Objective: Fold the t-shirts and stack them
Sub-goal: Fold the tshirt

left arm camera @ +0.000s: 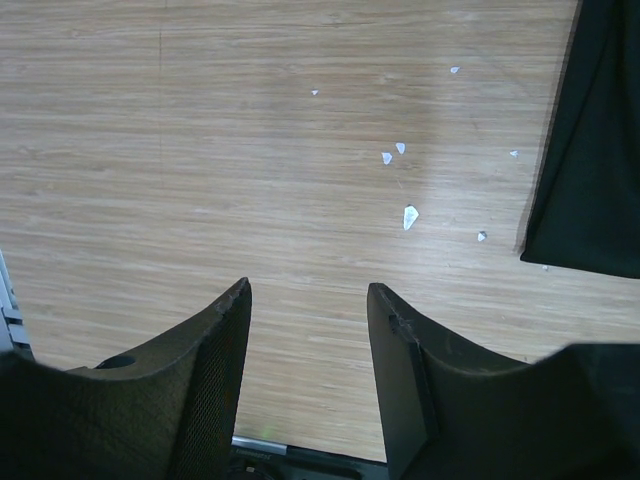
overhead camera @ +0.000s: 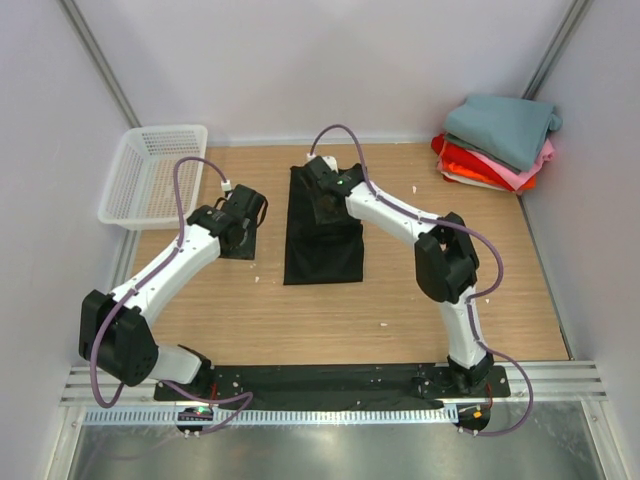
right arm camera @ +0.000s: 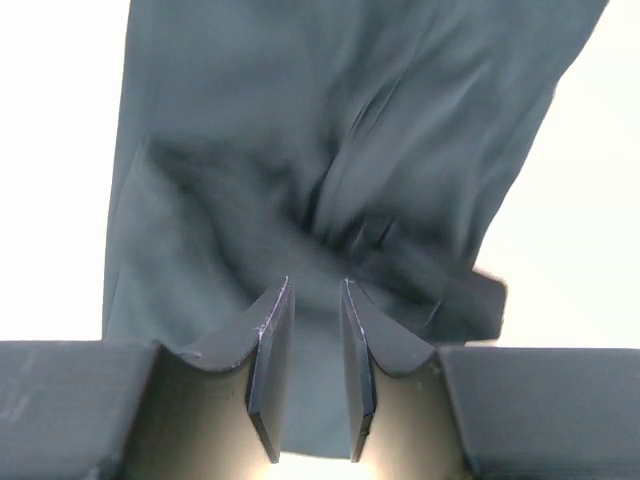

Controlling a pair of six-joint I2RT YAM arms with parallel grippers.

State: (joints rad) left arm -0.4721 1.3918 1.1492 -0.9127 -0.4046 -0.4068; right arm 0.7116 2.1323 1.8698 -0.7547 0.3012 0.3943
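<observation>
**A:** From above, where's the work?

**B:** The black t-shirt (overhead camera: 322,245) lies as a long strip mid-table (overhead camera: 330,320), running toward the far edge. The right gripper (overhead camera: 322,185) moves above its middle, where the cloth bunches. It has no hold on the cloth. The folded t-shirts (overhead camera: 500,140) are piled in the far right corner, teal-grey on top, out of the way. The basket (overhead camera: 150,175) is at the far left corner.

**A:** And the left gripper (overhead camera: 240,215)?

**B:** It hovers just left of the strip. Its own camera shows the left gripper (left arm camera: 308,290) with jaws wide apart and holding nothing over bare wood (left arm camera: 200,150) with white flecks (left arm camera: 410,215). The black t-shirt (left arm camera: 590,150) is off to its right. I'd judge it's standing by.

**A:** The right wrist view?

**B:** On the right gripper (right arm camera: 315,290) the jaws are drawn nearly together. The black t-shirt (right arm camera: 330,150) lies below them, so I judge they hold nothing.
</observation>
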